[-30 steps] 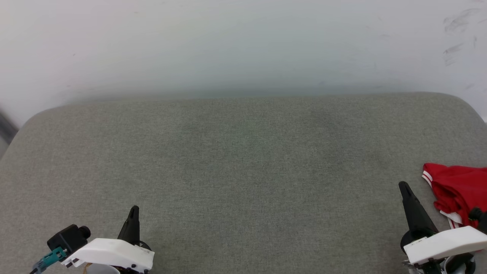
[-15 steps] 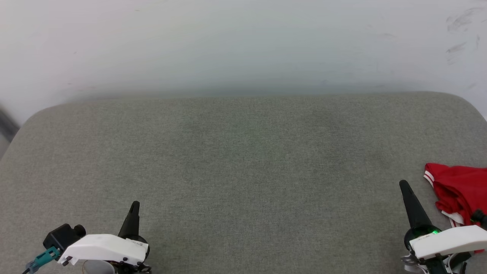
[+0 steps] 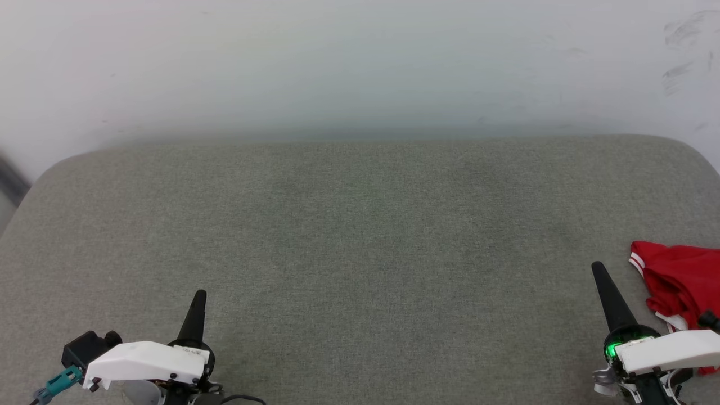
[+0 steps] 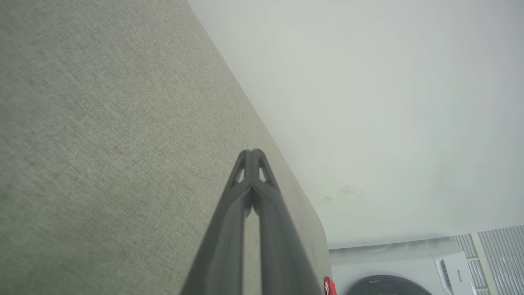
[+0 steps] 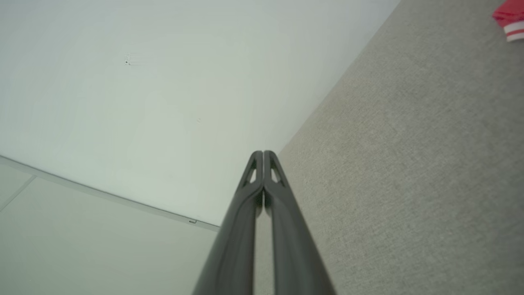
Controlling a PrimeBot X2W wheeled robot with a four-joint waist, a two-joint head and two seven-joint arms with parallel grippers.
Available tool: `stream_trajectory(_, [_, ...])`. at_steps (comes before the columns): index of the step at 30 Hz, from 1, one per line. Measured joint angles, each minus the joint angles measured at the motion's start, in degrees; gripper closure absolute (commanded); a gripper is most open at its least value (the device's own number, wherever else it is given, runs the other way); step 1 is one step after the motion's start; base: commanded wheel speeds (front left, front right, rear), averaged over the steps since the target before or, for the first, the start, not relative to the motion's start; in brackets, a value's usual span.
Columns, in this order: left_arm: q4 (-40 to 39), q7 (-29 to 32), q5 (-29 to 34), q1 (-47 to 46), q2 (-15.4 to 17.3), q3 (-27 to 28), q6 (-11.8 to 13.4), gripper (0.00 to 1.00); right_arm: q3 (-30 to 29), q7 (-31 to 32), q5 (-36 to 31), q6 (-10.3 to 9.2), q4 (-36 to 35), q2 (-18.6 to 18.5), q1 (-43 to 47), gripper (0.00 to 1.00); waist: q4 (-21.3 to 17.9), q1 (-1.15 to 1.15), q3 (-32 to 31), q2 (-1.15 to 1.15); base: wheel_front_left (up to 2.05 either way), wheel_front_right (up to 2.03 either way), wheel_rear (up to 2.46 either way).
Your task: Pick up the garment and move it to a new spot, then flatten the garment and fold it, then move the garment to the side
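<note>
We see garment (image 3: 676, 277) heaped at bench (image 3: 360, 253) right edge, near right pincer (image 3: 598, 273). Left pincer (image 3: 199, 298) and right pincer pinched closed, empty. Fits awaiting pickup or already set aside; we can't tell.

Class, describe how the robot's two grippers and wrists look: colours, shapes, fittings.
Left gripper and right gripper: long, tapering dark fingers with small slots near the tips, rising from glossy white wrist shells. The left wrist carries a black camera block and a teal connector; the right shows a green light.

Nothing legible. Tiny dark mark on white washer panel (image 4: 457, 276) & sticker on left arm housing (image 3: 194, 352): too small to read.
</note>
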Motion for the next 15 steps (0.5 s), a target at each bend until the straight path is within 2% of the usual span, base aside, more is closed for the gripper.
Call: stream_trajectory(15, [0.9,2.2,-6.0,-1.0,-1.9,2.8,-2.3,1.0,-0.3,0.3,8.0,0.0,2.0,0.1,-1.4,1.0,0.3,0.0,0.3,0.0,0.0,0.0,0.0])
